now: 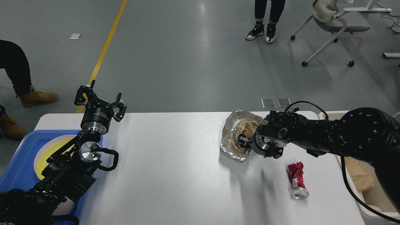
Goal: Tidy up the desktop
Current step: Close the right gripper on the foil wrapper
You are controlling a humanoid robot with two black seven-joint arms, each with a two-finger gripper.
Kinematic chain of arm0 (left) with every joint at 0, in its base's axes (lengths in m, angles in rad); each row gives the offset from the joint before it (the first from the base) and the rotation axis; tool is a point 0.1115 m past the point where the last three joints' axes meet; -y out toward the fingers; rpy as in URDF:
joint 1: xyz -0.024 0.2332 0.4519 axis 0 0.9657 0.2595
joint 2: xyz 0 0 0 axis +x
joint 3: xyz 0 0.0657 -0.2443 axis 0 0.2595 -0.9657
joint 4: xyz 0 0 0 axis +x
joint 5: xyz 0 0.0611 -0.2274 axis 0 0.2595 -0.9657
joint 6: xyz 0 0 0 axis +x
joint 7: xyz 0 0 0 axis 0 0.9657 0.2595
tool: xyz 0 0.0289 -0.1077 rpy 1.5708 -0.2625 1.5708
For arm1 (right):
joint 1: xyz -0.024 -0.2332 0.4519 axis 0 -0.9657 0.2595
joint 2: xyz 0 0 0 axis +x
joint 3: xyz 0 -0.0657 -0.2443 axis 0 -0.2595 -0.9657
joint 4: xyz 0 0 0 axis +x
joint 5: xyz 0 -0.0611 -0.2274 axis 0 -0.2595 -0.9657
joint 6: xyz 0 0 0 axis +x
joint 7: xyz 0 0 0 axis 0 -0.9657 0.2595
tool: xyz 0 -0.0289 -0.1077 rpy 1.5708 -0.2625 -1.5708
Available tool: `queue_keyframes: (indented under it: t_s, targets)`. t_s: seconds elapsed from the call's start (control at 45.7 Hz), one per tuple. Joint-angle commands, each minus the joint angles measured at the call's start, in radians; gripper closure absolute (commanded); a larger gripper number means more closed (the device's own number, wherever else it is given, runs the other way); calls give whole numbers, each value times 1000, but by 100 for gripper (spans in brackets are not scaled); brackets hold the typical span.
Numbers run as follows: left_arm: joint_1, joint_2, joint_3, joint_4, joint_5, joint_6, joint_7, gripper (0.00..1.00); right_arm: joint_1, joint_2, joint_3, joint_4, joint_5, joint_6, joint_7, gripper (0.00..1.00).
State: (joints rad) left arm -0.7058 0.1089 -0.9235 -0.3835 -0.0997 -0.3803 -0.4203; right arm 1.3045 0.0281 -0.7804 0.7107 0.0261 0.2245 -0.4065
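- Left gripper (pixel 100 101), in the left of the frame, hangs with fingers spread and empty above the blue tray (pixel 18 156); no risk here while it idles.
- The desktop (pixel 162 168) fills the lower middle.
- Right gripper (pixel 241 141), right of centre, sits in the foil wrapper (pixel 229 140) with crumpled paper; I cannot tell whether it has closed. A shallow pinch could tear foil or spill paper.
- The crushed can (pixel 296 181), lower right, could be knocked by the arm.

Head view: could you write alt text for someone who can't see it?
The robot's right tool reaches into a crumpled foil tray of brown paper on a white desktop, beside a crushed red can. Its left tool hangs open above a blue tray.
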Motion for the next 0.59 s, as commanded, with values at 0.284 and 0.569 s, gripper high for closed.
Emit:
queue_keyframes:
  t_s: [0.284, 0.569]
  targets:
    - [0, 0, 0, 0, 0, 1, 0, 4, -51, 23, 3, -22, -66, 1, 2, 66]
    - [0, 0, 0, 0, 0, 0, 0, 4, -59, 23, 3, -42, -69, 13, 3, 97]
